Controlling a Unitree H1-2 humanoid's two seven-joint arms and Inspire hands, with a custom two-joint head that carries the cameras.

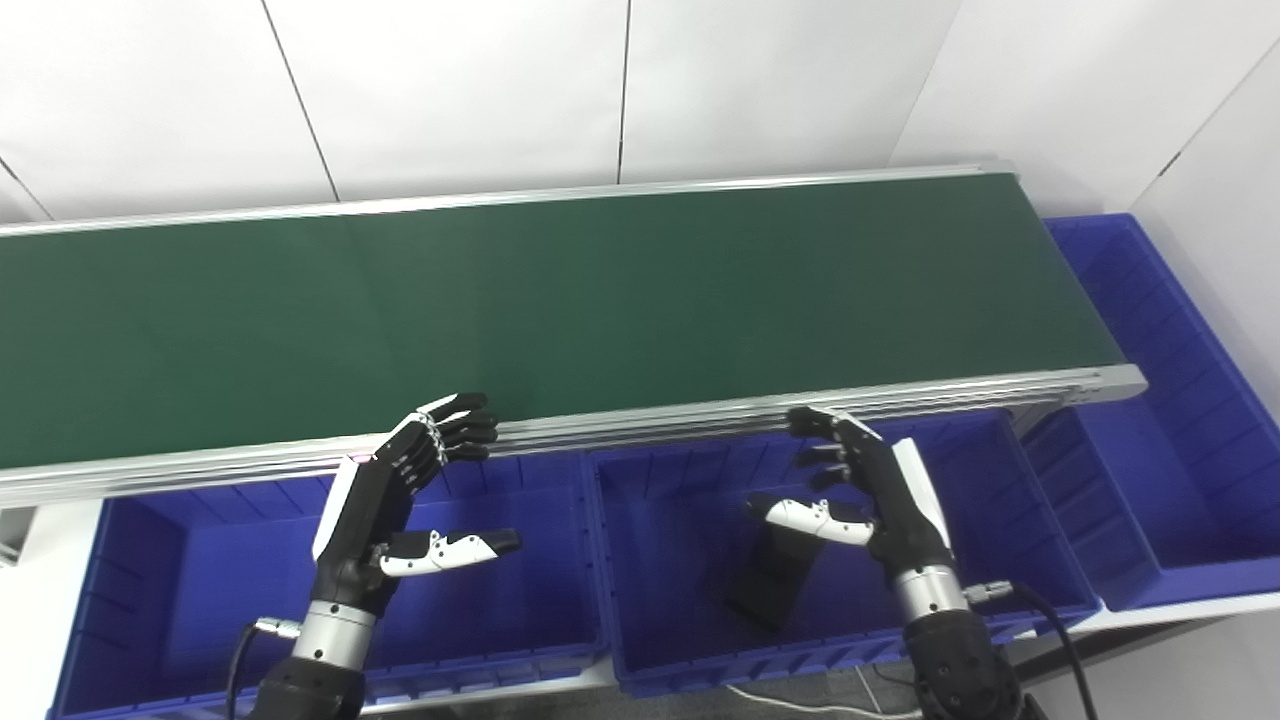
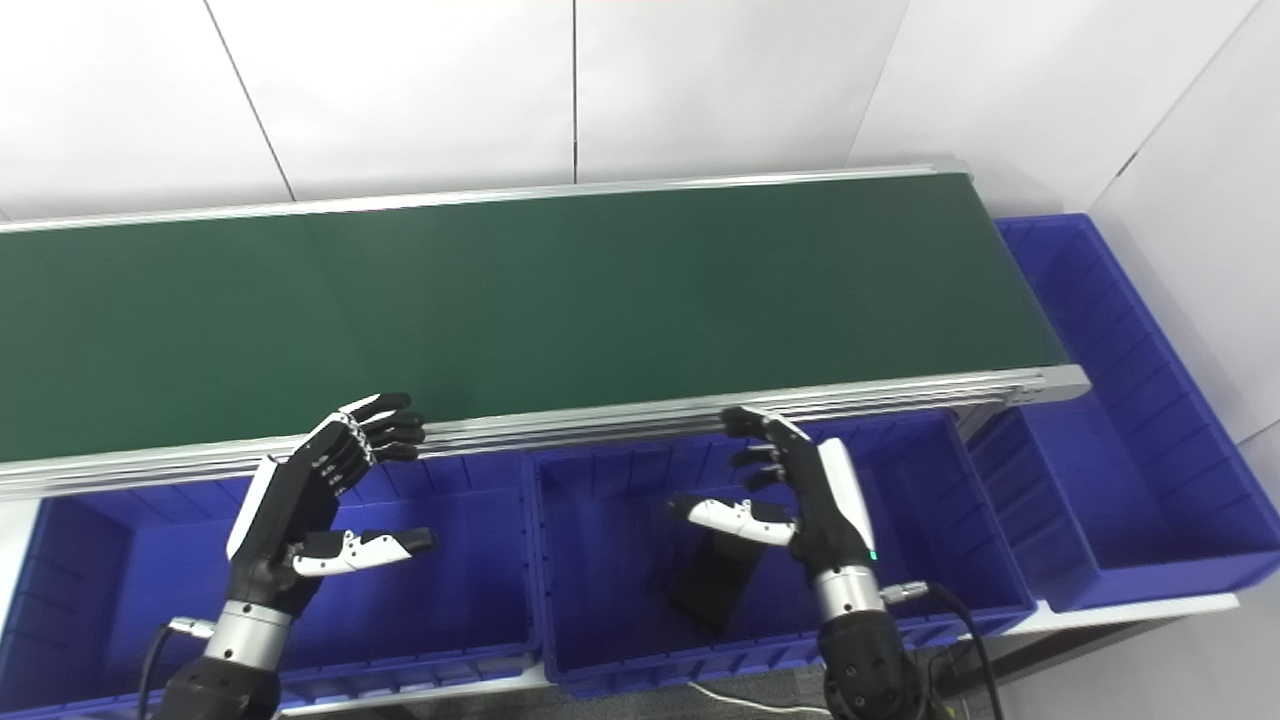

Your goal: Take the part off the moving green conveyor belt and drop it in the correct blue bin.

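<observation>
The green conveyor belt [image 1: 560, 300] runs across the view and carries no part in sight. A dark flat part [image 1: 768, 580] lies in the middle blue bin [image 1: 1040, 530], below my right hand. My left hand [image 1: 400, 500] is open and empty, hovering over the left blue bin [image 1: 140, 560] with its fingertips near the belt's front rail. My right hand [image 1: 870, 495] is open and empty over the middle bin, fingers spread toward the rail.
A third blue bin [image 1: 1150, 400] stands at the belt's right end. The aluminium front rail [image 1: 700, 415] of the belt runs just beyond both hands. White wall panels stand behind the belt.
</observation>
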